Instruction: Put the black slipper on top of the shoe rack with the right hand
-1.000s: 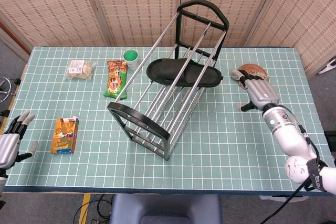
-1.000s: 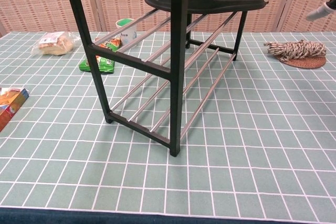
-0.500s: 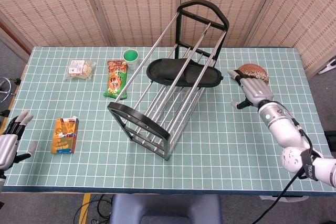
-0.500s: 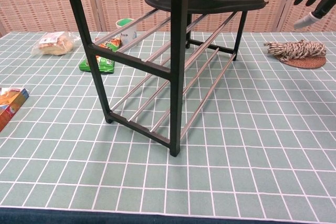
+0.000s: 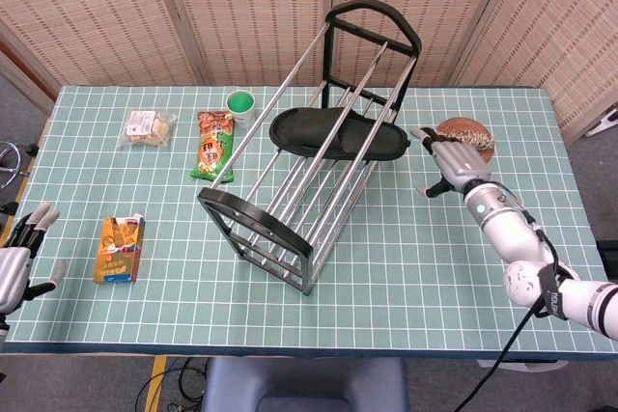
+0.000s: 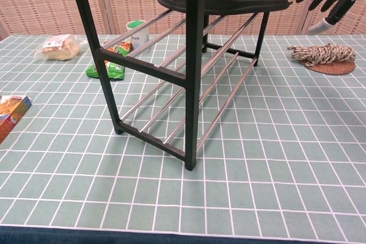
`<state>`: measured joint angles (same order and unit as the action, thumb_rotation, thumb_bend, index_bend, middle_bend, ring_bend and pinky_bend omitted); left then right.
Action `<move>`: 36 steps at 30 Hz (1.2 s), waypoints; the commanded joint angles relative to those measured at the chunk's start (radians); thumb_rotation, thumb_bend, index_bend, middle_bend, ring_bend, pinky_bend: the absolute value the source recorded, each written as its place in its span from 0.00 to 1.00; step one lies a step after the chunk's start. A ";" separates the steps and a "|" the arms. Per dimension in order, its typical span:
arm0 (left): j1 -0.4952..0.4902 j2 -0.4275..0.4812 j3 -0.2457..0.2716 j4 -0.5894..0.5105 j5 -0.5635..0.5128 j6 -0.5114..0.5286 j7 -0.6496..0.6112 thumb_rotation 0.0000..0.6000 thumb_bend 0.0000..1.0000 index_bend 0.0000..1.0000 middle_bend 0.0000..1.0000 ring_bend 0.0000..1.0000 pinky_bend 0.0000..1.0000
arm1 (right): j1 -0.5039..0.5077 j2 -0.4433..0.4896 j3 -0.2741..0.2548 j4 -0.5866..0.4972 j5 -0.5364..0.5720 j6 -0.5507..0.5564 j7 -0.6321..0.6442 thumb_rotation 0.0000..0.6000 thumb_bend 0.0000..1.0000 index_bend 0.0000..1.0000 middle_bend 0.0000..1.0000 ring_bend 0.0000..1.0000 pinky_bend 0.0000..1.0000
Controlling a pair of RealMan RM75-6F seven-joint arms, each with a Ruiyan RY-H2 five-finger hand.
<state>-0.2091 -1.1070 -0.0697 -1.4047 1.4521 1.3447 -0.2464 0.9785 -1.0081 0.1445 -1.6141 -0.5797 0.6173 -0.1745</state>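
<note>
Black slipper (image 5: 336,134) lies on the shoe rack's middle shelf, just beside the empty, spread-fingered right hand (image 5: 449,159).

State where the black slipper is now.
In both views, the slipper lies on the shoe rack's middle bars, mid-table, left of the right hand.

Slipper (image 5: 333,134) on shoe rack's middle shelf mid-table; right hand (image 5: 454,163) just right of it; rope coil (image 5: 465,132) farther right; snacks (image 5: 213,145) left.

Your head view looks steeply down over the whole table (image 5: 406,277). Chest view sits low, near, facing forward. Both share the shoe rack (image 5: 299,166).
</note>
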 commanded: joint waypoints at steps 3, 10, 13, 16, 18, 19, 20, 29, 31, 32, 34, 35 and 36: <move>0.001 0.002 0.000 -0.001 0.002 0.003 -0.004 1.00 0.44 0.01 0.00 0.00 0.33 | 0.011 -0.012 -0.002 0.011 0.000 -0.007 0.004 1.00 0.25 0.00 0.04 0.09 0.10; 0.004 0.006 0.000 -0.003 0.006 0.011 -0.009 1.00 0.44 0.01 0.00 0.00 0.33 | 0.021 -0.022 -0.003 0.003 -0.011 -0.007 0.010 1.00 0.25 0.00 0.04 0.09 0.10; 0.002 0.004 0.001 0.000 0.006 0.006 -0.007 1.00 0.44 0.01 0.00 0.00 0.33 | 0.023 -0.010 -0.007 -0.023 -0.017 0.006 0.005 1.00 0.25 0.00 0.04 0.09 0.10; -0.001 0.001 0.001 0.003 0.007 0.002 -0.002 1.00 0.44 0.01 0.00 0.00 0.33 | 0.021 0.013 -0.009 -0.064 -0.020 0.030 -0.003 1.00 0.25 0.00 0.04 0.09 0.10; -0.001 0.000 0.002 0.003 0.006 0.001 0.001 1.00 0.44 0.01 0.00 0.00 0.33 | 0.018 0.031 -0.012 -0.094 -0.021 0.046 -0.011 1.00 0.25 0.00 0.04 0.09 0.10; -0.002 -0.001 0.002 0.003 0.006 0.000 0.004 1.00 0.44 0.01 0.00 0.00 0.33 | 0.017 0.040 -0.014 -0.111 -0.021 0.055 -0.015 1.00 0.25 0.00 0.04 0.09 0.10; -0.002 -0.003 0.002 0.002 0.006 -0.001 0.008 1.00 0.44 0.01 0.00 0.00 0.33 | 0.015 0.052 -0.016 -0.133 -0.023 0.065 -0.021 1.00 0.25 0.00 0.04 0.09 0.10; -0.011 -0.014 0.003 0.004 0.002 -0.015 0.029 1.00 0.44 0.01 0.00 0.00 0.33 | 0.002 0.103 -0.034 -0.236 -0.031 0.133 -0.067 1.00 0.25 0.00 0.04 0.09 0.10; -0.011 -0.014 0.003 0.006 0.002 -0.015 0.029 1.00 0.44 0.01 0.00 0.00 0.33 | 0.001 0.107 -0.036 -0.240 -0.022 0.142 -0.074 1.00 0.25 0.00 0.04 0.09 0.10; -0.012 -0.015 0.002 0.006 0.002 -0.015 0.027 1.00 0.44 0.01 0.00 0.00 0.33 | 0.001 0.107 -0.035 -0.240 -0.019 0.143 -0.075 1.00 0.25 0.00 0.04 0.09 0.10; -0.011 -0.015 0.002 0.008 0.004 -0.013 0.025 1.00 0.44 0.01 0.00 0.00 0.33 | 0.000 0.106 -0.033 -0.236 -0.017 0.143 -0.073 1.00 0.25 0.00 0.04 0.09 0.10; -0.011 -0.015 0.003 0.008 0.004 -0.013 0.023 1.00 0.44 0.01 0.00 0.00 0.33 | 0.000 0.105 -0.032 -0.232 -0.017 0.145 -0.073 1.00 0.25 0.00 0.04 0.09 0.10; -0.012 -0.015 0.003 0.008 0.004 -0.014 0.022 1.00 0.44 0.01 0.00 0.00 0.33 | -0.001 0.102 -0.030 -0.227 -0.018 0.148 -0.072 1.00 0.25 0.00 0.04 0.09 0.10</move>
<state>-0.2207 -1.1215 -0.0671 -1.3963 1.4560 1.3313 -0.2244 0.9784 -0.9043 0.1134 -1.8438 -0.5971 0.7634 -0.2472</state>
